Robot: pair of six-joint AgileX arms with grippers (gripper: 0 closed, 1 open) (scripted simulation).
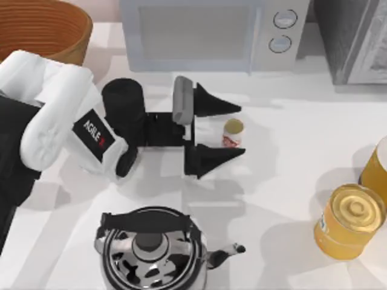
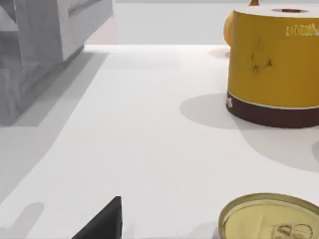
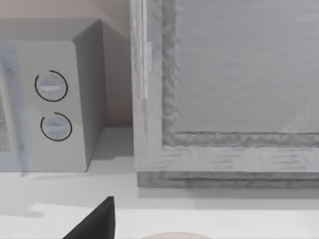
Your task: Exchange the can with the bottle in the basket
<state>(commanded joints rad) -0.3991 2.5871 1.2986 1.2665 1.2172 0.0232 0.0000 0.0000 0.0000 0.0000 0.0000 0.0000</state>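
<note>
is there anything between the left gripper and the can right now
No. In the top view the left gripper is open around the can, one finger on each side of it, with only bare table in the gaps. The kettle and yellow jar stand clear.

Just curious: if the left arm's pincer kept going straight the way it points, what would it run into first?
The can: it stands between the open left pincer's tips already. Beyond it the white table looks free, though height is hard to judge.
</note>
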